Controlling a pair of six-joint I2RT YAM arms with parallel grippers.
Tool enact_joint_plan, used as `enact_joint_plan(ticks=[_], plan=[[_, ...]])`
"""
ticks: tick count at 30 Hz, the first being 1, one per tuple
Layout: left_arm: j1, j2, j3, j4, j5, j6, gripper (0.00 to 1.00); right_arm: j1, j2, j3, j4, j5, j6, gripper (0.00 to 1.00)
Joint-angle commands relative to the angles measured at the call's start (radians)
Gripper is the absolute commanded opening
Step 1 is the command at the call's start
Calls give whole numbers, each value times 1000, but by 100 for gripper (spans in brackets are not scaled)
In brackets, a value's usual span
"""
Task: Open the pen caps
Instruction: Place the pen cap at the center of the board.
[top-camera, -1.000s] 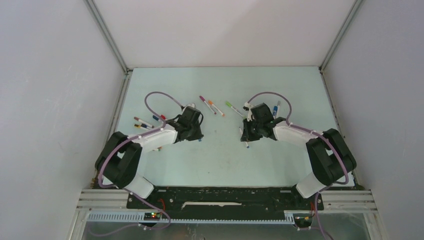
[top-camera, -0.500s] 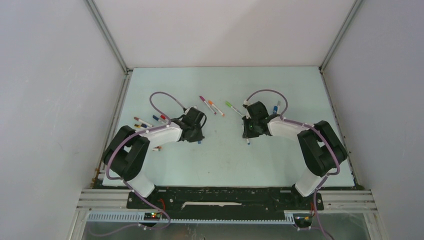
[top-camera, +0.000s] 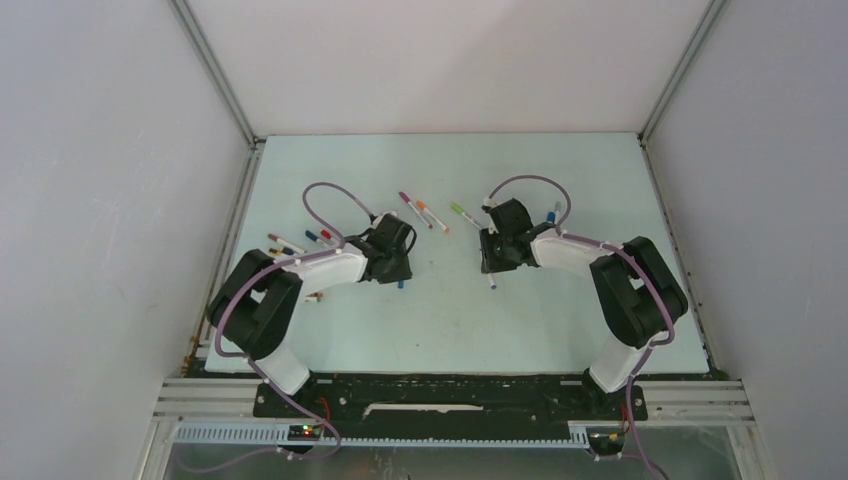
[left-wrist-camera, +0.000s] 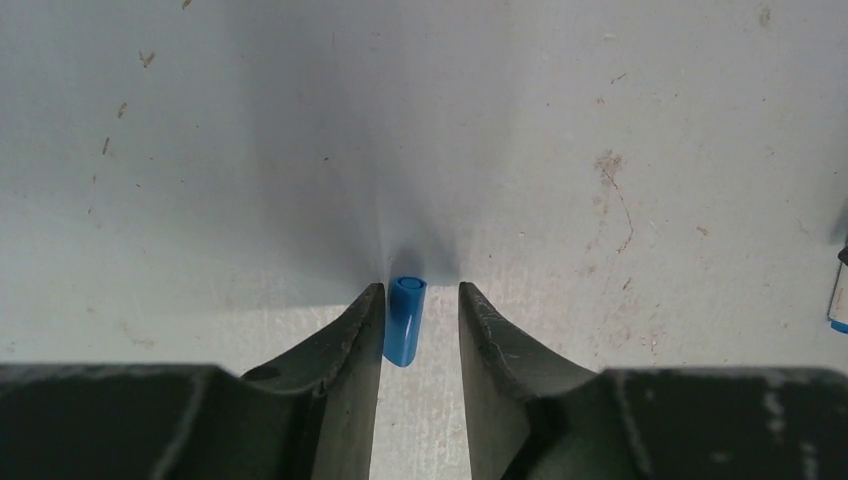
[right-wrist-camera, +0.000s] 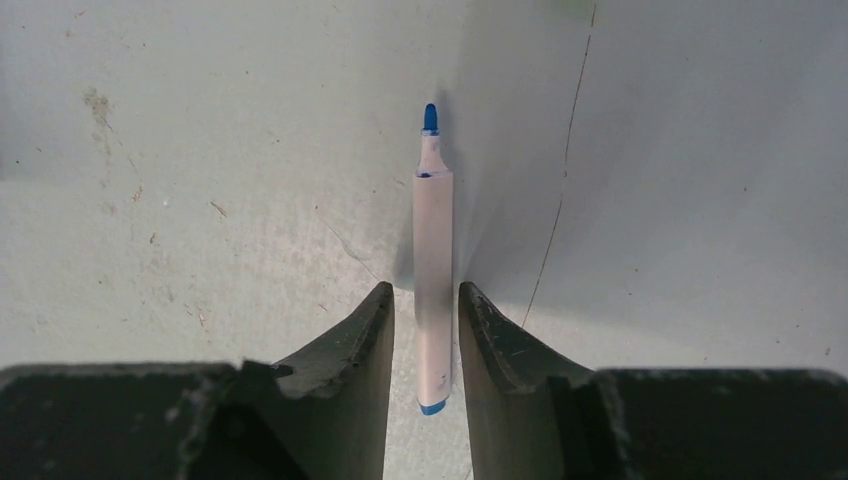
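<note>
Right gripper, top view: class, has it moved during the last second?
Yes. The right gripper has moved up the view and slightly left, nearer to the green pen, which has stayed put.

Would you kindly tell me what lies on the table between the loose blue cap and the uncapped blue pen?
Nothing: in the top view the table is bare between the blue cap and the uncapped blue pen.

Apparently a robotics lab test cell: plain white panels (top-camera: 450, 60) enclose a pale table (top-camera: 440, 320), robot arms (top-camera: 262, 312) bolted beside an aluminium rail (top-camera: 200, 398) at six o'clock.
</note>
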Motion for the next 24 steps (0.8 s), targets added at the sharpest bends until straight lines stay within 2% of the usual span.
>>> enact_joint_plan(ticks=[1, 7, 12, 15, 16, 20, 22, 24], plan=[[-5, 24, 31, -34, -10, -1, 38, 5, 30, 15, -37, -2, -17, 33], [-5, -64, 22, -28, -14, 3, 47, 5, -6, 31, -46, -32, -64, 38], [-5, -245, 2, -13, -39, 41, 58, -2, -132, 66, -76, -30, -179, 51], [-4, -381, -1, -6, -66, 114, 68, -33, -229, 66, -96, -81, -263, 57], [-2, -421, 5, -7, -78, 151, 71, -53, -256, 67, -108, -116, -300, 59], [17, -572, 55, -30, -124, 301, 85, -243, -338, 96, -260, -485, -587, 60], [31, -633, 66, -16, -166, 369, 99, -353, -356, 96, -299, -626, -633, 61], [73, -681, 73, 4, -150, 400, 100, -427, -360, 96, -307, -661, -636, 63]])
